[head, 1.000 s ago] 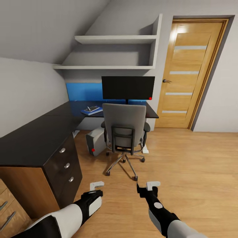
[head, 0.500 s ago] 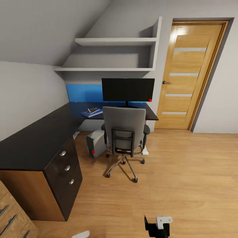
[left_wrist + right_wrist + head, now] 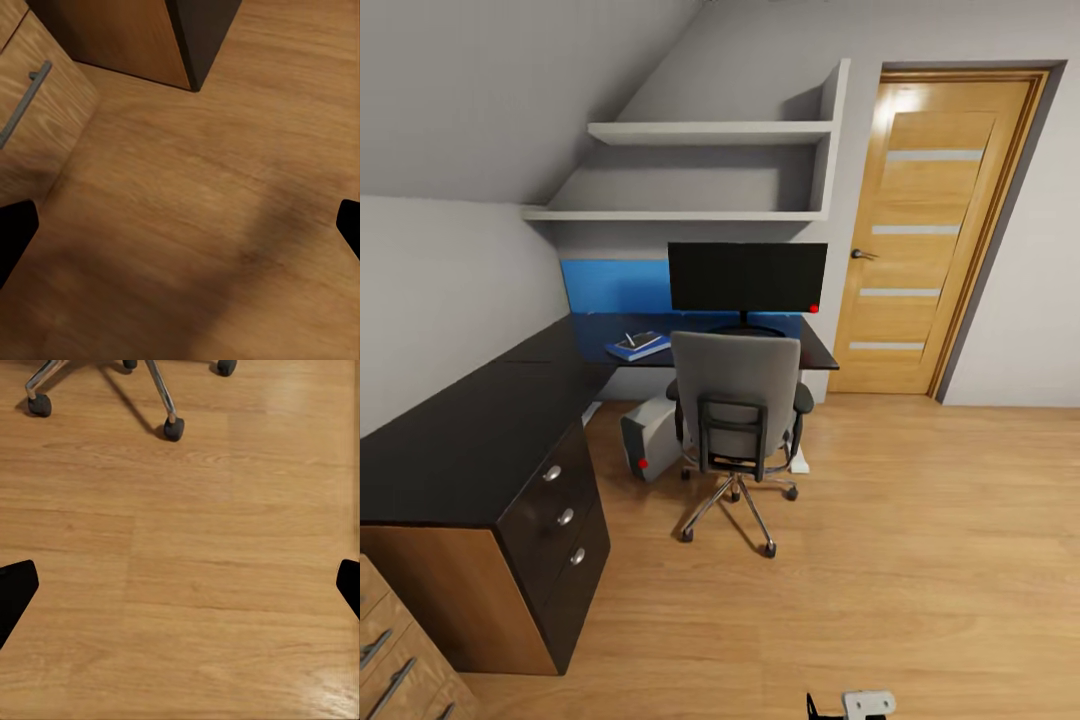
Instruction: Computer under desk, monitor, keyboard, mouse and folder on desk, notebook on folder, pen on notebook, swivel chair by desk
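The black monitor [image 3: 747,277] stands on the dark desk [image 3: 590,335] at the far wall. A blue notebook [image 3: 639,345] with a pen on it lies on the desk left of the monitor. The grey swivel chair [image 3: 738,400] faces the desk, and its backrest hides the seat and the desk's front. The grey computer tower [image 3: 650,437] stands on the floor under the desk, left of the chair. My right gripper [image 3: 845,705] peeks in low over the floor. In the wrist views my left gripper [image 3: 180,232] and right gripper [image 3: 180,585] are open and hold nothing.
A dark drawer cabinet [image 3: 555,515] runs along the left wall, with wooden drawers [image 3: 34,97] nearer me. Two white shelves [image 3: 700,170] hang above the desk. A closed wooden door [image 3: 930,230] is at the right. Chair casters [image 3: 173,429] rest on wooden floor.
Both arms have dropped toward the picture's lower edge; the left gripper has left the head view. The camera has shifted slightly. Chair, desk and objects have not moved.
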### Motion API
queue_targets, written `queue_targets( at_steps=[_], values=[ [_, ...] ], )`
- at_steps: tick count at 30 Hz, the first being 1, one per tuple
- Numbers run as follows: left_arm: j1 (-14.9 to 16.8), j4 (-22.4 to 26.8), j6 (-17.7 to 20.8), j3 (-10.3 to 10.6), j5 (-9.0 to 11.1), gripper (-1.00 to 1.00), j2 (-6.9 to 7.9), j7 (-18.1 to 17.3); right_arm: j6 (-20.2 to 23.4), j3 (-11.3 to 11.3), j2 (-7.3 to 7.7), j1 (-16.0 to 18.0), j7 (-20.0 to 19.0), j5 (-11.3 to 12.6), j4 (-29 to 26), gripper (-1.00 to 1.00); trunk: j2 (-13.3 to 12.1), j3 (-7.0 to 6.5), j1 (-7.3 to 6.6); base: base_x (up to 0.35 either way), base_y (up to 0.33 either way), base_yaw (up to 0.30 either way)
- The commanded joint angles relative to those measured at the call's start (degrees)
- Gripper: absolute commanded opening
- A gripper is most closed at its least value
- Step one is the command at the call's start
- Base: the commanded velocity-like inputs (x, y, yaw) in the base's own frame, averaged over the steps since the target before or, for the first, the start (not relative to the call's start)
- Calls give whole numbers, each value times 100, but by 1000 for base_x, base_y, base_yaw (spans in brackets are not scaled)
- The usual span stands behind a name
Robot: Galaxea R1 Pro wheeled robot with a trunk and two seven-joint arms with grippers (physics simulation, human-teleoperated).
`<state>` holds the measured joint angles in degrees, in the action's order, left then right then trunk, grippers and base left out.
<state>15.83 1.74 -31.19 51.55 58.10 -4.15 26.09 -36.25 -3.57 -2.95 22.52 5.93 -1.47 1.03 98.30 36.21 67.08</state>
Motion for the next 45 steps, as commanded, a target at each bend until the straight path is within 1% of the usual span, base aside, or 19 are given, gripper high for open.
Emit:
queue_targets(
  at_steps=[1,7,12,13,14,15,19,22,23,28,35,45],
  values=[
    [-15,5,-31,50,19,100,1,31,-11,-39,13,0,51,-19,11,100,-39,-13,-23,0,0,0],
    [-121,8,-189,53,17,100,2,15,-9,-42,35,-9,49,-20,12,100,-280,-121,-155,0,0,0],
    [-268,6,-463,55,17,100,2,12,-7,-46,38,-10,49,-20,12,100,-480,-210,-265,0,0,0],
    [-316,5,-544,56,15,100,2,12,-7,-44,39,-10,49,-20,12,100,-520,-228,-287,0,0,0],
    [-419,5,-735,56,14,100,2,11,-6,-44,39,-10,49,-20,12,100,-560,-246,-309,0,0,0],
    [-602,4,-1109,57,13,100,2,11,-9,-46,39,-10,49,-20,12,100,-600,-264,-331,0,0,0],
    [-764,9,-1371,72,-17,100,-23,2,-7,-47,40,-10,49,-20,12,100,-761,-336,-419,0,0,0],
    [-788,10,-1402,78,-73,100,-61,-1,-8,-47,40,-10,49,-20,12,100,-881,-390,-484,0,0,0],
    [-818,5,-1419,80,-178,100,-117,1,-7,-47,40,-11,49,-20,12,100,-921,-408,-506,0,0,0],
    [-833,10,-1420,83,-239,100,-150,-3,-6,-47,40,-11,49,-20,12,100,-1122,-498,-616,0,0,0],
    [-835,8,-1432,74,-239,100,-138,17,-7,-45,40,-10,49,-20,12,100,-1402,-623,-770,0,0,0],
    [-836,11,-1415,66,-238,100,-125,4,-6,-47,40,-10,49,-20,12,100,-1402,-623,-770,0,0,0]
  ],
)
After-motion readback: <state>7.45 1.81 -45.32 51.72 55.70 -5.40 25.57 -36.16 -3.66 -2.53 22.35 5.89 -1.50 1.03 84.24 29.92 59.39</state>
